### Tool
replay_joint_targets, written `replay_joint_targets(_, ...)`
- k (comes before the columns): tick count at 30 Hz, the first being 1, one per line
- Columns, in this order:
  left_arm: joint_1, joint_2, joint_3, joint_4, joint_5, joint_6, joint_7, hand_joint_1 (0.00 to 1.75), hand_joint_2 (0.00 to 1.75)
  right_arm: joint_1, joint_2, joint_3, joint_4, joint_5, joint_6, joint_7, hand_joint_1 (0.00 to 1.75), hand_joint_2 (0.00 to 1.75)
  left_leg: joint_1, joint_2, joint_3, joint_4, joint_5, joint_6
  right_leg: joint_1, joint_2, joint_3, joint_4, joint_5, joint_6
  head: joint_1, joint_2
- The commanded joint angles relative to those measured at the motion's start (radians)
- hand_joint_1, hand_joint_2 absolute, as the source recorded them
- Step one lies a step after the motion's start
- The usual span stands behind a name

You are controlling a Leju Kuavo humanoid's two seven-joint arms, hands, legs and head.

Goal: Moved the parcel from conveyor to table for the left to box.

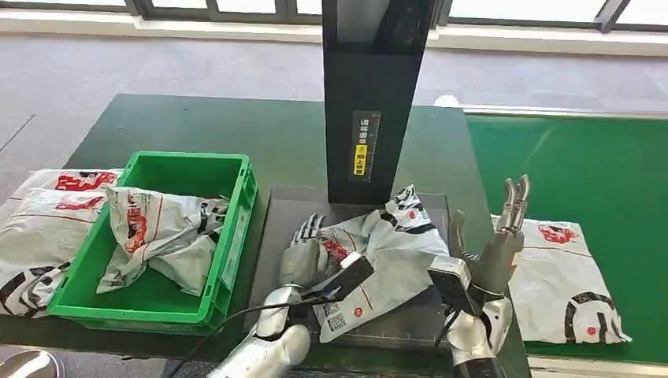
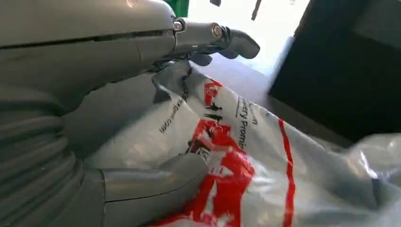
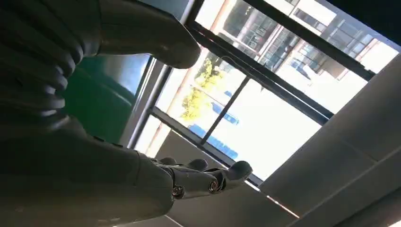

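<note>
Green table (image 1: 197, 130), parcel (image 1: 386, 244) under left hand (image 1: 303, 252), right hand (image 1: 500, 244) raised beside

Three cameras: one high on the body, one behind each wrist.

The head view looks forward and down over the table (image 1: 197, 126). The left wrist view sits very near the left hand (image 2: 94, 118) on a parcel (image 2: 265, 161) (shared with the head view). The right wrist view faces up past the right hand (image 3: 94, 156) at windows (image 3: 265, 94).
</note>
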Motion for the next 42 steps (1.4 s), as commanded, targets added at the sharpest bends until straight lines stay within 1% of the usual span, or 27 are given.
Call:
replay_joint_targets(1,-0.127,-0.024,-0.177,0.25,-0.029,0.016,0.064,0.0,1.75,-0.048,0.034,-0.084,0.091,0.012,0.016,0.001,0.0,1.75,0.0,0.0,0.003,-0.004,0.0,0.0,0.0,-0.002,0.003,-0.004,0.0,-0.002,0.0,0.0)
replay_joint_targets(3,-0.131,-0.024,-0.19,0.262,-0.062,-0.001,0.103,0.0,1.75,-0.049,0.035,-0.085,0.089,0.014,0.02,0.001,0.0,1.75,0.0,0.0,0.003,-0.003,0.0,0.0,0.0,-0.001,0.003,-0.003,0.0,-0.001,0.0,0.0)
replay_joint_targets(4,-0.133,-0.024,-0.197,0.266,-0.081,-0.012,0.123,1.69,1.75,-0.049,0.035,-0.085,0.088,0.015,0.021,0.001,0.0,1.75,0.0,0.001,0.003,-0.003,0.0,-0.001,0.0,-0.001,0.003,-0.003,0.0,-0.002,0.0,0.0)
replay_joint_targets(5,-0.136,-0.024,-0.204,0.274,-0.105,-0.018,0.147,1.75,1.75,-0.049,0.035,-0.085,0.088,0.015,0.023,0.001,0.0,1.75,-0.001,0.001,0.004,-0.005,0.001,-0.001,0.0,-0.001,0.004,-0.005,0.001,-0.002,0.0,0.0)
replay_joint_targets(6,-0.138,-0.024,-0.209,0.278,-0.124,-0.023,0.17,1.75,1.75,-0.049,0.035,-0.086,0.088,0.016,0.023,0.001,0.0,1.75,0.0,0.001,0.004,-0.005,0.001,-0.001,0.0,-0.001,0.004,-0.005,0.001,-0.002,0.0,0.0)
replay_joint_targets(7,-0.153,-0.024,-0.24,0.306,-0.223,-0.047,0.294,1.75,1.75,-0.05,0.035,-0.09,0.086,0.018,0.025,0.001,0.0,1.75,0.0,0.0,0.002,-0.003,0.0,-0.001,0.0,-0.001,0.003,-0.003,0.0,-0.002,0.0,0.0)
replay_joint_targets(8,-0.159,-0.024,-0.248,0.318,-0.279,-0.059,0.359,1.75,1.75,-0.049,0.035,-0.091,0.085,0.019,0.027,0.001,0.0,1.75,-0.001,0.0,0.003,-0.003,0.0,-0.001,0.0,-0.001,0.003,-0.003,0.0,-0.002,0.0,0.0)
replay_joint_targets(9,-0.16,-0.024,-0.23,0.325,-0.328,-0.045,0.411,1.75,1.75,-0.048,0.036,-0.098,0.085,0.017,0.03,0.001,0.0,1.75,0.0,0.0,0.003,-0.003,0.0,-0.001,0.0,-0.001,0.003,-0.003,0.0,-0.001,0.0,0.0)
replay_joint_targets(10,-0.16,-0.024,-0.221,0.325,-0.34,-0.048,0.414,1.75,1.75,-0.047,0.035,-0.098,0.084,0.018,0.03,0.001,0.0,1.75,-0.001,0.0,0.003,-0.004,0.001,-0.001,0.0,-0.001,0.003,-0.004,0.001,-0.002,0.0,0.0)
replay_joint_targets(15,-0.16,-0.024,-0.221,0.325,-0.34,-0.048,0.414,1.75,1.75,-0.047,0.035,-0.098,0.084,0.018,0.03,0.001,0.0,1.75,-0.001,0.002,0.003,-0.003,0.001,-0.001,0.0,0.001,0.002,-0.002,0.001,-0.001,0.0,0.0)
replay_joint_targets(18,-0.157,-0.024,-0.195,0.321,-0.355,-0.037,0.412,1.75,1.75,-0.044,0.033,-0.098,0.083,0.015,0.031,0.001,0.0,1.75,0.0,0.001,0.003,-0.005,0.002,-0.001,0.0,0.0,0.003,-0.004,0.002,-0.002,0.0,0.0)
replay_joint_targets(23,-0.141,-0.024,-0.123,0.293,-0.401,-0.025,0.387,1.75,1.75,-0.034,0.034,-0.098,0.078,0.014,0.031,0.001,0.0,1.75,0.0,0.002,0.004,-0.003,0.0,0.0,0.0,0.001,0.004,-0.003,0.001,-0.001,0.0,0.0)
replay_joint_targets(25,-0.138,-0.024,-0.113,0.29,-0.415,-0.015,0.39,1.75,1.75,-0.033,0.034,-0.098,0.077,0.014,0.031,0.001,0.0,1.75,0.0,0.002,0.005,-0.005,0.001,-0.001,0.0,0.0,0.005,-0.005,0.001,-0.002,0.0,0.0)
replay_joint_targets(27,-0.129,-0.024,-0.052,0.272,-0.465,0.031,0.39,1.75,1.75,-0.026,0.037,-0.101,0.07,0.017,0.031,0.001,0.0,1.75,0.0,0.001,0.004,-0.002,0.0,0.0,0.0,0.0,0.004,-0.002,0.0,-0.001,0.0,0.0)
replay_joint_targets(28,-0.121,-0.024,-0.015,0.255,-0.468,0.077,0.371,1.75,1.75,-0.024,0.038,-0.102,0.068,0.017,0.031,0.001,0.0,1.75,0.0,0.002,0.004,-0.003,0.0,-0.001,0.0,0.0,0.004,-0.003,0.001,-0.001,0.0,0.0)
replay_joint_targets(29,-0.107,-0.018,0.034,0.221,-0.44,0.164,0.331,1.75,1.75,-0.021,0.04,-0.103,0.064,0.019,0.029,0.001,0.0,1.75,0.0,0.002,0.004,-0.004,0.001,-0.001,0.0,0.0,0.004,-0.004,0.001,-0.002,0.0,0.0)
replay_joint_targets(30,-0.097,-0.009,0.066,0.189,-0.476,0.174,0.33,1.75,1.75,-0.017,0.042,-0.104,0.059,0.021,0.029,0.001,0.0,1.75,0.0,0.002,0.004,-0.002,0.0,-0.001,0.0,0.001,0.004,-0.002,0.0,-0.001,0.0,0.0)
replay_joint_targets(31,-0.05,0.0,0.135,0.068,-0.509,0.174,0.304,1.75,1.75,-0.012,0.044,-0.105,0.055,0.022,0.029,0.001,0.0,1.75,0.0,0.002,0.004,-0.003,0.0,-0.001,0.001,0.001,0.003,-0.003,0.0,-0.001,0.0,0.0)
replay_joint_targets(32,0.021,0.002,0.245,-0.104,-0.549,0.174,0.227,1.75,1.75,-0.009,0.045,-0.105,0.052,0.02,0.029,0.001,0.0,1.75,-0.001,0.002,0.004,-0.004,0.0,-0.001,0.0,0.001,0.003,-0.003,0.001,-0.002,0.0,0.0)
replay_joint_targets(36,0.021,0.002,0.245,-0.104,-0.549,0.174,0.227,1.75,1.75,-0.009,0.045,-0.105,0.052,0.02,0.029,0.001,0.0,1.75,0.0,0.004,0.004,-0.003,-0.001,-0.001,0.0,0.002,0.003,-0.003,0.0,-0.002,0.0,0.0)
replay_joint_targets(37,0.021,0.002,0.245,-0.104,-0.549,0.174,0.227,1.75,1.75,-0.009,0.045,-0.105,0.052,0.02,0.029,0.001,0.0,1.75,0.0,0.002,0.002,-0.003,-0.001,-0.001,0.0,0.001,0.002,-0.002,0.0,-0.002,0.0,0.0)
replay_joint_targets(38,0.076,0.006,0.287,-0.247,-0.57,0.174,0.198,1.75,1.75,-0.011,0.045,-0.105,0.056,0.019,0.029,0.001,0.0,1.75,0.0,0.002,0.003,-0.002,-0.001,-0.001,0.0,0.001,0.002,-0.001,0.0,-0.001,0.0,0.0)
replay_joint_targets(39,0.111,-0.006,0.339,-0.349,-0.576,0.174,0.153,1.75,1.75,-0.013,0.044,-0.102,0.06,0.017,0.027,0.001,0.0,1.75,0.0,0.002,0.003,-0.002,-0.001,-0.001,0.0,0.001,0.002,-0.001,0.0,-0.001,0.0,0.0)
replay_joint_targets(42,0.111,-0.006,0.339,-0.349,-0.576,0.174,0.153,1.75,1.75,-0.013,0.044,-0.102,0.06,0.017,0.027,0.001,0.0,1.75,0.0,0.002,0.001,-0.001,-0.001,0.0,0.001,0.002,0.001,-0.001,0.0,-0.001,0.0,0.0)
